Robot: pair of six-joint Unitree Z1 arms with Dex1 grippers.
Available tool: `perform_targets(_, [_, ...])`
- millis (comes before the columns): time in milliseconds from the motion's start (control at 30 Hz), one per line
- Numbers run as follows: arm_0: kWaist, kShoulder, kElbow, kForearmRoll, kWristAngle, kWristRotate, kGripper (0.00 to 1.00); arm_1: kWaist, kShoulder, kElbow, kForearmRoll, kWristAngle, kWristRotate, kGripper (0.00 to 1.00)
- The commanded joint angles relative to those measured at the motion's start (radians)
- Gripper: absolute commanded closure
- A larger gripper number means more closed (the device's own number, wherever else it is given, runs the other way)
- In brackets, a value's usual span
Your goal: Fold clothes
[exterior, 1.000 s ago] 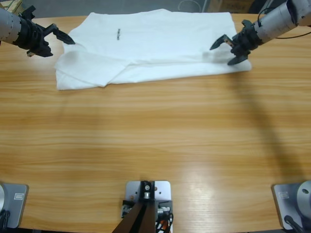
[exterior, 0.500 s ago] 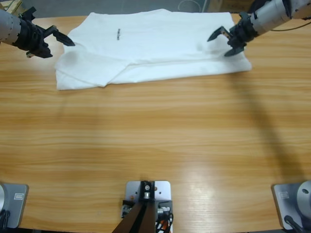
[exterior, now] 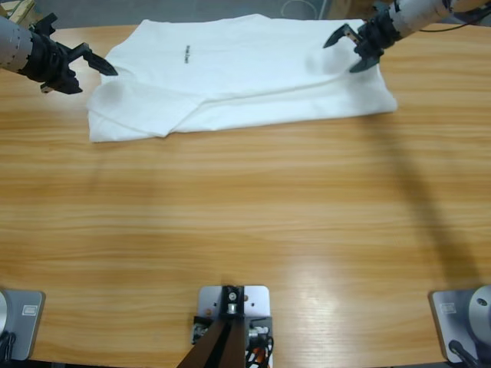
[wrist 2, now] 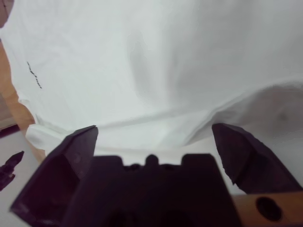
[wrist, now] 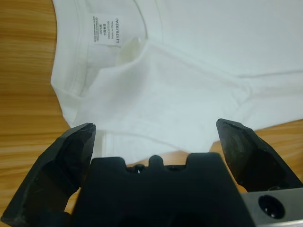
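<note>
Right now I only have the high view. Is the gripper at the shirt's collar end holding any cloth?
Observer: No. The left wrist view shows the left gripper open, nothing between its jaws, the T-shirt lying beyond them.
Operator: What is straight ahead of it?
Observer: The collar opening, with a white size label sewn inside, and a folded layer of cloth lying over it.
Operator: And the other arm?
Observer: The right gripper is open too, with creased white cloth ahead of its jaws and none pinched.
</note>
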Motion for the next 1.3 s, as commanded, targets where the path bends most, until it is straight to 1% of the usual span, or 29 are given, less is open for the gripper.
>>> perform_targets(33, [0.009,0.011,0.003,0.03,0.004,0.014,0.0,-0.011,0.144,-0.225,0.136,0.027,-0.036,0.0])
perform_targets(200, [0.009,0.0,-0.003,0.048,0.004,0.019,0.002,-0.019,0.182,-0.331,0.206,0.035,-0.053,0.0])
perform_targets(300, [0.009,-0.007,-0.005,0.052,0.004,0.019,0.002,-0.007,0.127,-0.326,0.227,0.012,-0.065,0.0])
perform_targets(467, [-0.004,-0.015,-0.007,0.054,0.003,0.018,0.004,0.114,0.042,-0.281,0.261,0.003,-0.072,0.0])
perform_targets(600, [-0.019,-0.025,-0.003,0.061,0.002,0.019,0.004,0.204,0.04,-0.264,0.257,0.021,-0.069,0.0])
perform_targets(800, [-0.044,-0.027,0.006,0.06,0.002,0.025,0.004,0.266,0.08,-0.269,0.219,0.085,-0.057,0.0])
perform_targets(1067, [-0.046,-0.008,0.004,0.052,-0.001,0.038,0.004,0.374,0.104,-0.251,0.178,0.112,-0.056,0.0])
perform_targets(1133, [-0.046,-0.007,0.005,0.052,-0.001,0.054,0.004,0.396,0.079,-0.199,0.133,0.116,-0.061,0.0])
perform_targets(1233, [-0.045,-0.006,0.007,0.052,-0.001,0.061,0.004,0.403,0.026,-0.059,0.006,0.122,-0.049,0.0])
perform_targets(1300, [-0.045,-0.003,0.007,0.052,-0.001,0.062,0.004,0.403,0.021,-0.025,-0.041,0.141,-0.036,0.0])
